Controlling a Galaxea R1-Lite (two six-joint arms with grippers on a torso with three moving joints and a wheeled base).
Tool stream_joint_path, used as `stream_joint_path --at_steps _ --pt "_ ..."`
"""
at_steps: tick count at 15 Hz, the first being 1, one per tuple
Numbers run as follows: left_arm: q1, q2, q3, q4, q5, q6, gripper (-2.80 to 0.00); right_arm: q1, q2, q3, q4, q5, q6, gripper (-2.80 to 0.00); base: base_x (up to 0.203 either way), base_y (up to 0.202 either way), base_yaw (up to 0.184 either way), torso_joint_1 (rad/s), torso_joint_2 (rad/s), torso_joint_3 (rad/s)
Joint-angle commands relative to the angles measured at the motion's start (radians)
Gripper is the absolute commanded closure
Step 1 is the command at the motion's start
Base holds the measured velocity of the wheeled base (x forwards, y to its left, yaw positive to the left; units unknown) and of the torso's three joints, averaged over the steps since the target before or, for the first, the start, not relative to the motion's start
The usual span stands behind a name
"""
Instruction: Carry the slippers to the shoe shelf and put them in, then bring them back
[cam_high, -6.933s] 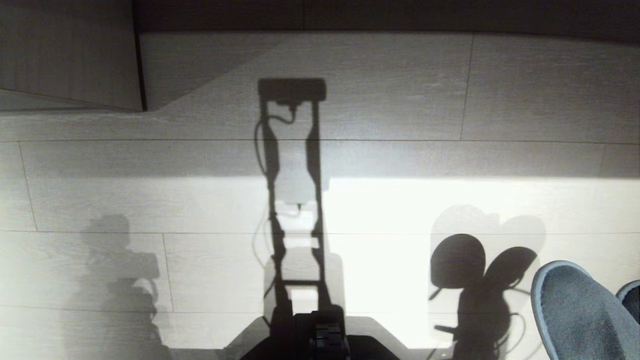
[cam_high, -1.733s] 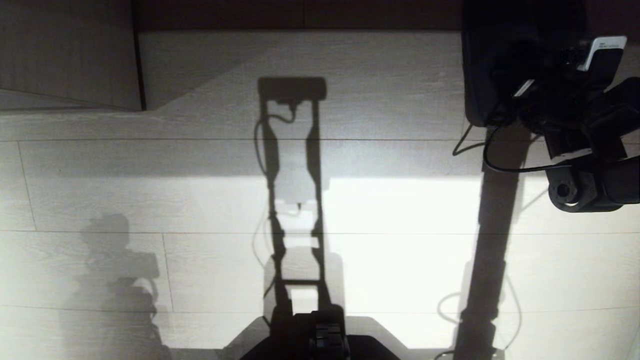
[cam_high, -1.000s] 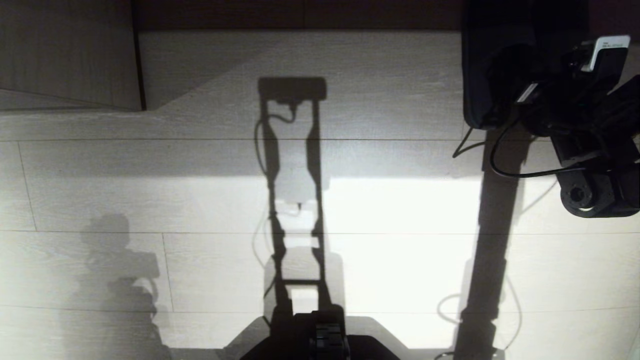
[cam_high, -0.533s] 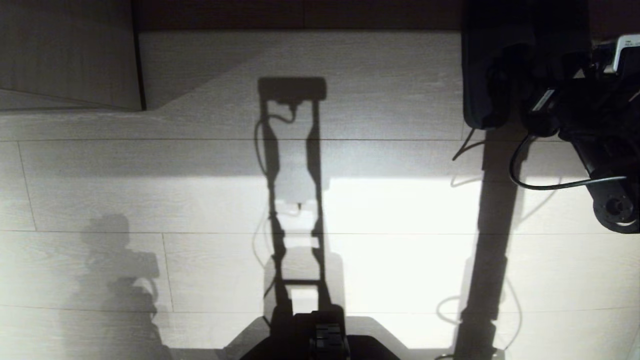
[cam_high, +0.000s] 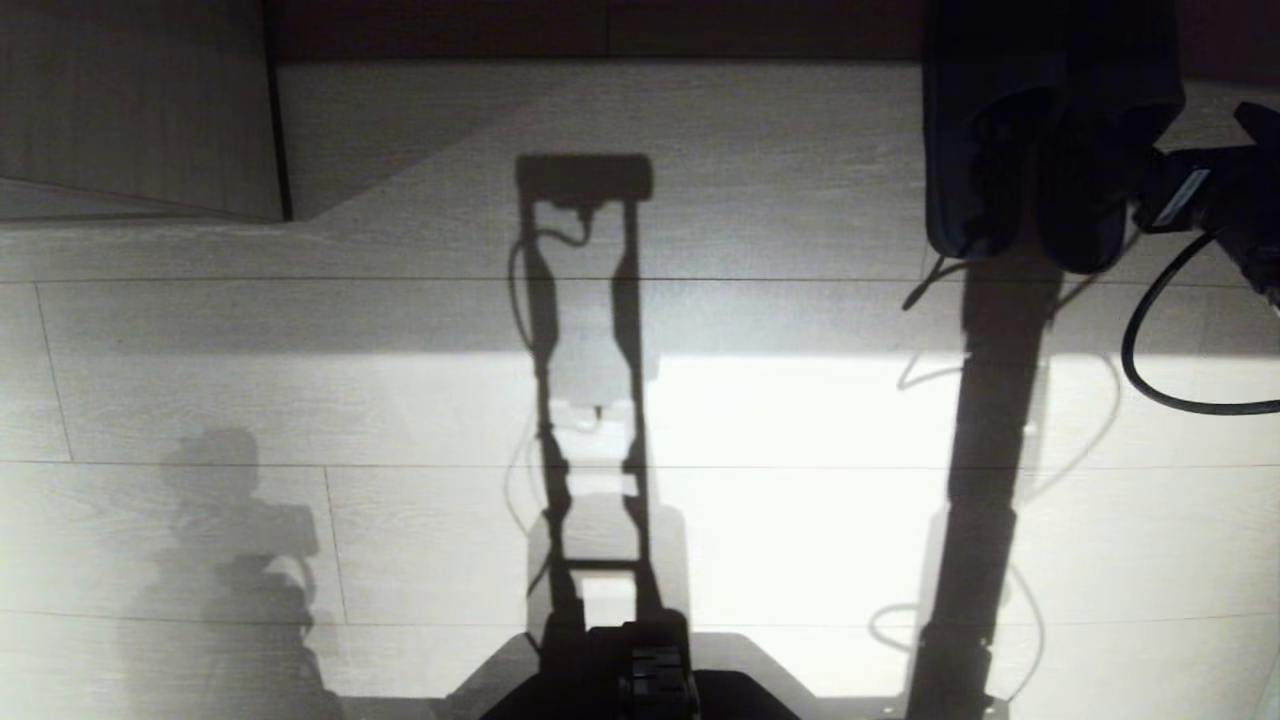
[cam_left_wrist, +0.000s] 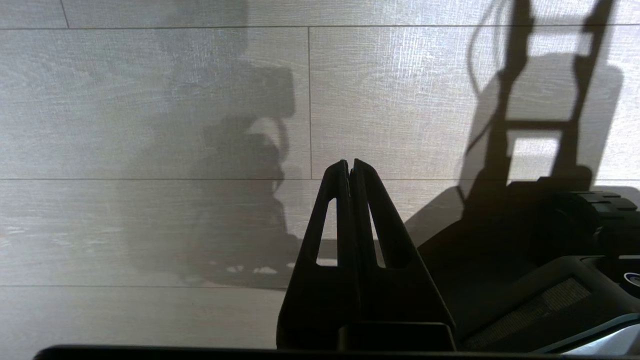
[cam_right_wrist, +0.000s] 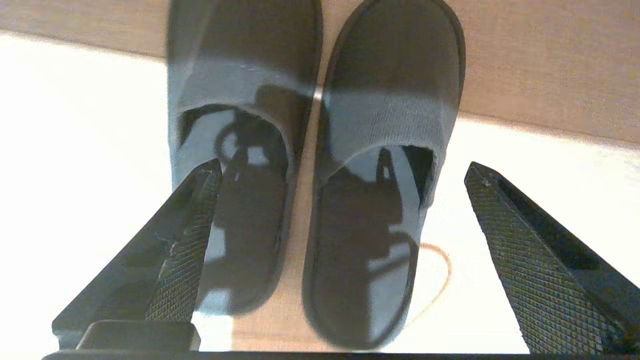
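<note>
slippers (cam_right_wrist: 320, 200) side by side on floor (cam_right_wrist: 75, 150) | right pincer (cam_right_wrist: 570, 301) wide, empty | left pincer (cam_left_wrist: 351, 167) closed

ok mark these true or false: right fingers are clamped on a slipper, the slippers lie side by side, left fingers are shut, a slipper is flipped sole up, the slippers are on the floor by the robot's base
1. Right fingers are clamped on a slipper. False: they stand wide apart and hold nothing; the right gripper is open in front of the pair.
2. The slippers lie side by side. True.
3. Left fingers are shut. True: the left gripper is closed over bare floor.
4. A slipper is flipped sole up. False: both show their open insides.
5. The slippers are by the robot's base. False: in the head view they lie at the far right, well ahead of the base.
</note>
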Motion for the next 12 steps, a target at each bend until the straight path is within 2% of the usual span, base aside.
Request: stream_joint_path --at_steps 1,2,9,12 --pt "0.0 0.0 0.0 -0.001 0.0 0.0 0.0 0.002 -0.133 0.045 0.023 -0.001 -0.001 -2.8 0.0 0.0 0.0 0.0 0.0 0.0" --pt "0.0 0.0 0.0 -0.001 0.0 0.0 0.0 0.003 -0.184 0.077 0.044 -0.001 -0.001 0.0 0.0 0.0 0.0 0.0 0.0 0.0" --pt "0.0 0.0 0.0 -0.001 0.0 0.0 0.0 0.021 -0.38 0.319 0.151 -0.025 -0.007 0.0 0.0 0.0 0.0 0.0 0.0 0.0" --pt "0.0 0.0 0.0 -0.001 0.0 0.0 0.0 0.047 -0.603 0.461 0.248 -0.076 -0.007 0.0 0.0 0.0 0.0 0.0 0.0 0.0"
